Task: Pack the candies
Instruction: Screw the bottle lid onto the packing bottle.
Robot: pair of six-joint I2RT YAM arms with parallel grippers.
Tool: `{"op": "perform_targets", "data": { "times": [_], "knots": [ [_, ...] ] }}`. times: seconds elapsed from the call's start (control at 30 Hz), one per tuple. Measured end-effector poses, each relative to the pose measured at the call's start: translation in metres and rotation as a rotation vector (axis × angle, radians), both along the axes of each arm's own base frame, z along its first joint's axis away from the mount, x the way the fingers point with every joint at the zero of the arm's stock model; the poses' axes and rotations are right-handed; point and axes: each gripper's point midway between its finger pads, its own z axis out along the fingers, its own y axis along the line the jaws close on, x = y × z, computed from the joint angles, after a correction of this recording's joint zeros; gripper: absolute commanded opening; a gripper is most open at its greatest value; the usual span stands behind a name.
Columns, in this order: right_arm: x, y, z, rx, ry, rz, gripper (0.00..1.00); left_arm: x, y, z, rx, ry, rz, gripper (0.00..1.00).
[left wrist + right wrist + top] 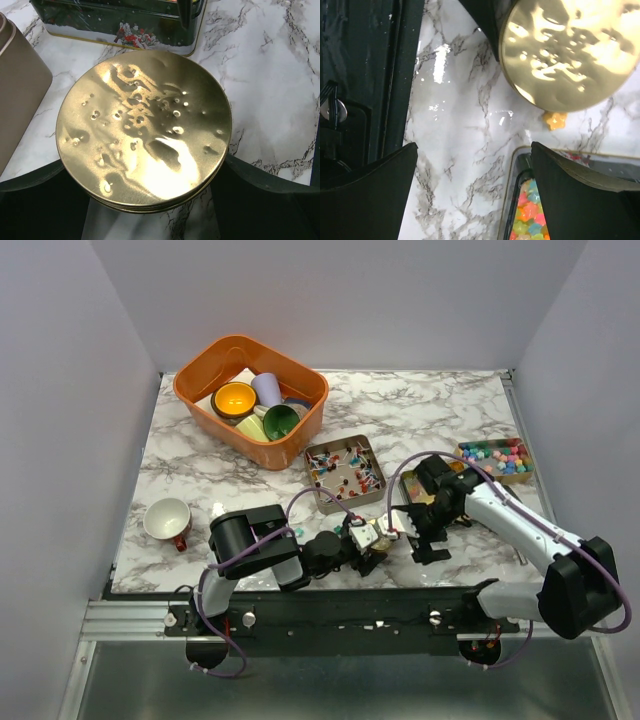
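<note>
Clamping gold disc [145, 125] rim, left gripper [145, 162] crowds tin [120, 22].

Table [430, 410] is that glossy marble-look stuff, smooth enough to throw the lights right back. The gold disc [145, 132] is thin shiny metal, mirror-bright but dimpled and dented all over. The tin [120, 25] behind it looks like metal too, with glossy printed sides. The candies [527, 220] have a bright, shiny, translucent finish. The right pincer [474, 185] has fingers [365, 195] in matt black plastic. The orange tub [300, 435] looks like smooth plastic with a slight sheen.
</note>
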Motion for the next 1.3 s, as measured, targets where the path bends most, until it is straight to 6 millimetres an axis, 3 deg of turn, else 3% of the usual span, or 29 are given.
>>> {"op": "perform_targets", "data": {
  "times": [0.13,0.3,0.43,0.63,0.8,1.03,1.3],
  "knots": [
    [0.013,0.006,0.013,0.019,-0.007,-0.052,1.0,0.0,0.0,0.0,0.0,0.0,0.0,0.0],
    [0.046,0.042,0.037,0.128,0.0,-0.076,1.0,0.0,0.0,0.0,0.0,0.0,0.0,0.0],
    [0.059,0.065,0.035,0.182,0.061,-0.064,1.0,0.0,0.0,0.0,0.0,0.001,0.0,0.0],
    [0.052,0.085,0.02,0.188,0.144,0.004,1.0,0.001,0.0,0.0,0.001,0.0,0.002,0.0],
    [0.037,0.081,0.009,0.162,0.182,0.046,1.0,0.001,0.0,0.0,0.001,0.0,0.003,0.0],
    [0.036,0.069,-0.002,0.147,0.098,0.068,1.0,0.001,-0.001,0.0,0.001,0.0,0.001,0.0],
    [0.023,0.031,-0.005,0.076,-0.012,0.02,1.0,0.001,-0.002,0.0,0.002,0.002,-0.001,0.0]
  ]
}}
